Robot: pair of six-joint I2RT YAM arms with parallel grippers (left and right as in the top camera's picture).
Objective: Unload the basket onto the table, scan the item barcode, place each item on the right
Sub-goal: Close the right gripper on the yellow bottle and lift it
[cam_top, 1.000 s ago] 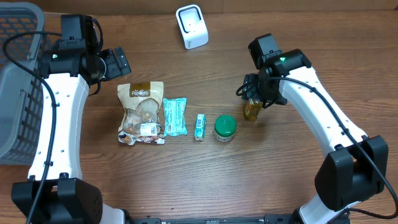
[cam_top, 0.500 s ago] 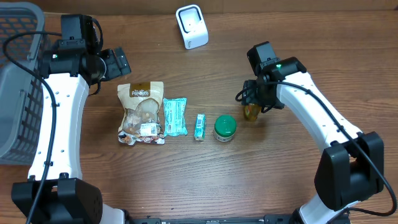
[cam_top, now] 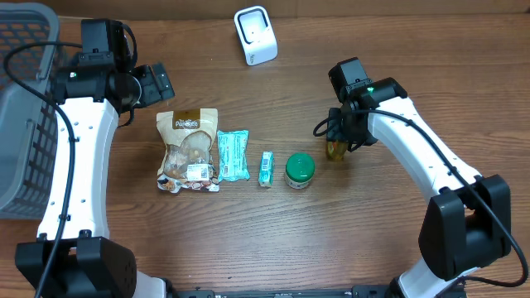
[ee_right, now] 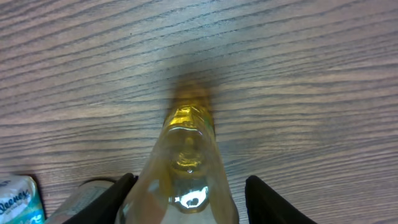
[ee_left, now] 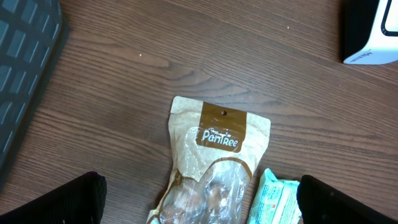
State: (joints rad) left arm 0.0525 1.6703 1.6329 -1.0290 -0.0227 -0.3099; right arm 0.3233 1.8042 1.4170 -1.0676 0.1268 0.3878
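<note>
Right fingers (ee_right: 268, 200) narrowed around bottle (ee_right: 189, 158), seemingly not yet touching, left fingers (ee_left: 62, 202) open

The dark brown wooden table (cam_top: 373, 248) has a matt, finely grained top. The clear bottle of amber liquid (ee_right: 186, 168) is smooth and glossy, catching bright glints. The brown snack pouch (ee_left: 214, 162) looks like matt kraft paper with a shiny clear film window. The teal packet (cam_top: 233, 155) is glossy plastic film. The white scanner cradle (cam_top: 255, 35) and the grey lattice basket (cam_top: 16, 141) are smooth plastic.
</note>
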